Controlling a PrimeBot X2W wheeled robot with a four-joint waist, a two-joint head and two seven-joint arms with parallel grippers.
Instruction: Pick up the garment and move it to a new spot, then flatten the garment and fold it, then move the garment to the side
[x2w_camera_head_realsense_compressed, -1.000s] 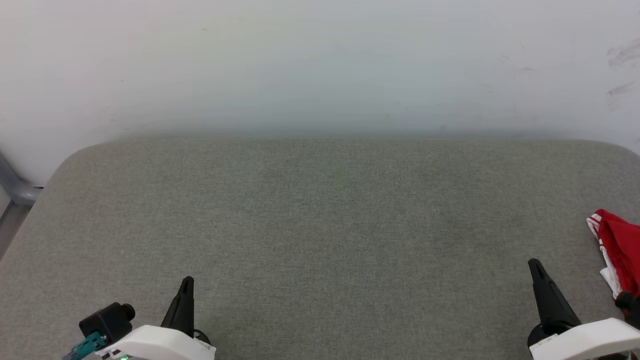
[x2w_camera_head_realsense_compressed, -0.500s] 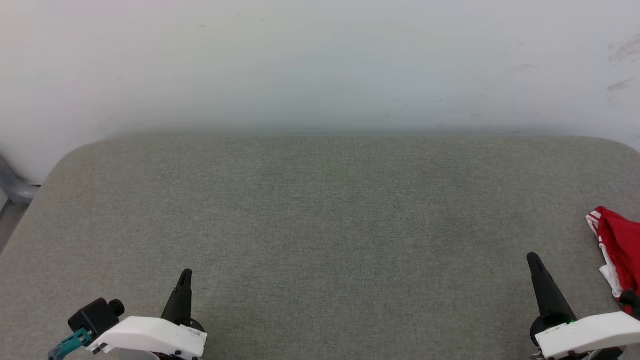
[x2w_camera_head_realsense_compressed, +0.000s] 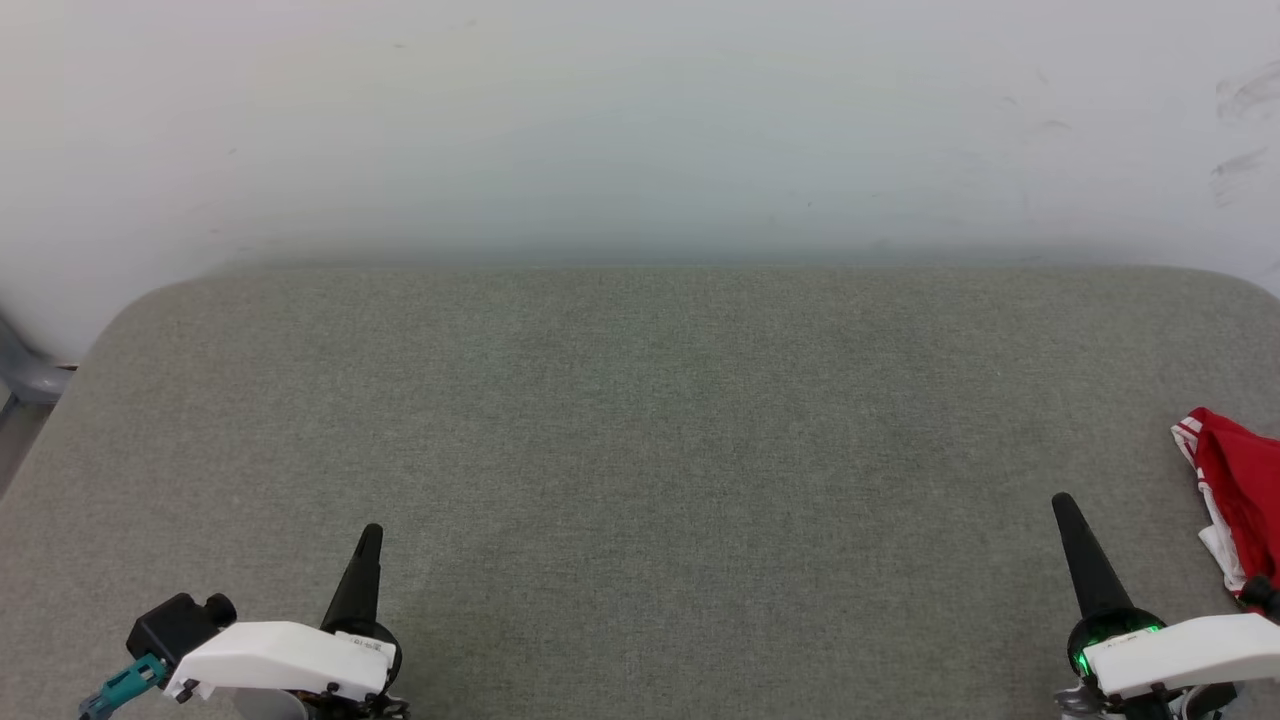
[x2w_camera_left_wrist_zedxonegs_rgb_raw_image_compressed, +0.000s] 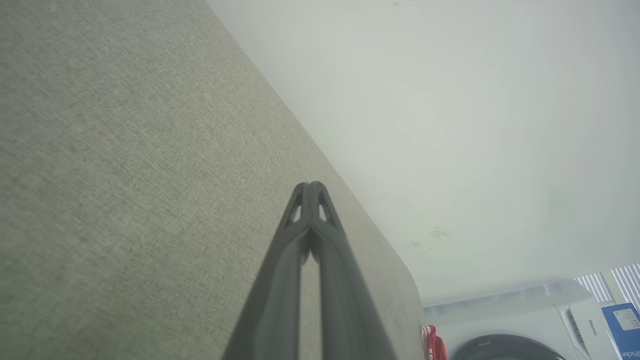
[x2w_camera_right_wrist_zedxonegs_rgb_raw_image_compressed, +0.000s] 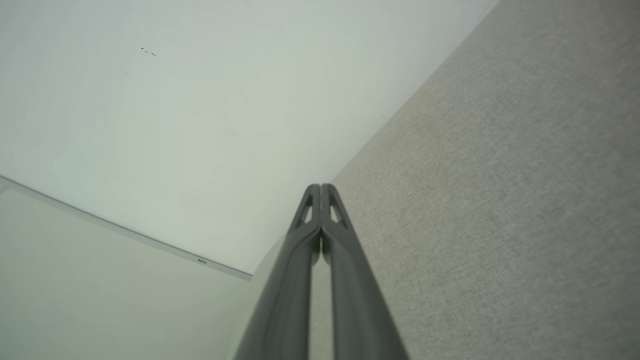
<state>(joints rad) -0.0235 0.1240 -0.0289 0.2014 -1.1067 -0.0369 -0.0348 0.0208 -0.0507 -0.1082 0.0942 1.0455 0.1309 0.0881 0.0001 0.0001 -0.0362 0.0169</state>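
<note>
Two closed end effectors, one red shirt off to the right

**Head view.** Both arms sit low at the near edge of the grey-green, fabric-covered counter (x2w_camera_head_realsense_compressed: 640, 420), which has rounded far corners and backs onto a plain white wall (x2w_camera_head_realsense_compressed: 640, 130). The left end effector (x2w_camera_head_realsense_compressed: 368, 545) points up at lower left, its two long dark fingers pressed together on nothing. The right end effector (x2w_camera_head_realsense_compressed: 1066, 512) stands the same way at lower right, fingers together and empty. The garment (x2w_camera_head_realsense_compressed: 1238, 480), a bright red soft-fabric T-shirt with white cloth and red-and-white stripe trim, lies bunched on the counter at the picture's right edge. It is just beside the right end effector, to its right and slightly ahead of its tip. The visible heap runs away from the robot; the frame cuts off the rest, so its full length cannot be told. The right arm is much the nearer, and the left is well apart from the shirt. Nothing visible lies between the right fingers and the cloth.

**Left wrist view.** The left end effector (x2w_camera_left_wrist_zedxonegs_rgb_raw_image_compressed: 310, 192) has its tips touching above the counter (x2w_camera_left_wrist_zedxonegs_rgb_raw_image_compressed: 100, 175). A red sliver of the garment (x2w_camera_left_wrist_zedxonegs_rgb_raw_image_compressed: 433, 346) shows at the bottom, near a white washing machine (x2w_camera_left_wrist_zedxonegs_rgb_raw_image_compressed: 530, 312) and a blue box (x2w_camera_left_wrist_zedxonegs_rgb_raw_image_compressed: 622, 330).

**Right wrist view.** The right end effector (x2w_camera_right_wrist_zedxonegs_rgb_raw_image_compressed: 320, 192) is closed and aimed along the counter (x2w_camera_right_wrist_zedxonegs_rgb_raw_image_compressed: 500, 200) towards the wall. It would likely have to open and swing rightward.
</note>
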